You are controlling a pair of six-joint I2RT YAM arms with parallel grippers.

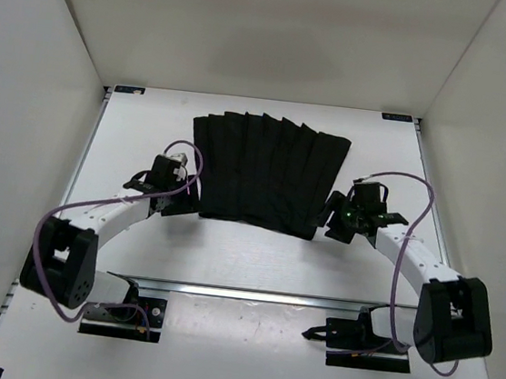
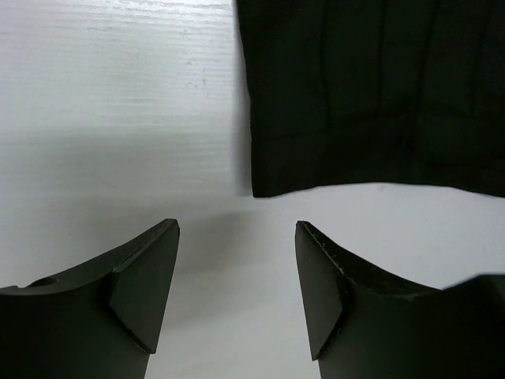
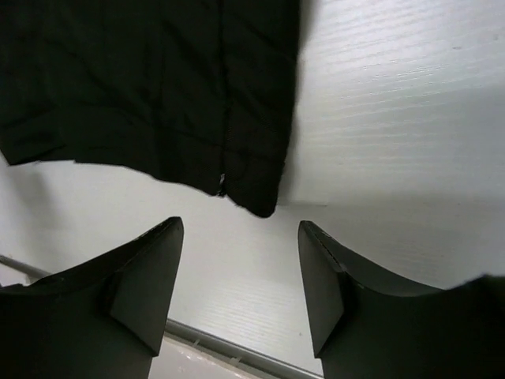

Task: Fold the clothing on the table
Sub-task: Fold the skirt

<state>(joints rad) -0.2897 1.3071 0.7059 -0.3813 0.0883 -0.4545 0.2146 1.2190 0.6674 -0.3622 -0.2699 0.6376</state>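
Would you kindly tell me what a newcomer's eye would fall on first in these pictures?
The black pleated fabric garment lies flat toward the far side of the white matte tabletop. The left end effector and right end effector sit just short of its near corners, both open and holding nothing.

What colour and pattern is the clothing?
The clothing is plain black with lengthwise pleats, which show best in the top external view.

there was one piece of clothing (image 1: 263, 177) on one table (image 1: 227, 260). two grippers showed, the left gripper (image 2: 237, 237) and the right gripper (image 3: 241, 233) (two fingers (image 2: 134, 292) each, four in all). purple cables numbered two, the left cable (image 1: 37, 243) and the right cable (image 1: 432, 203).
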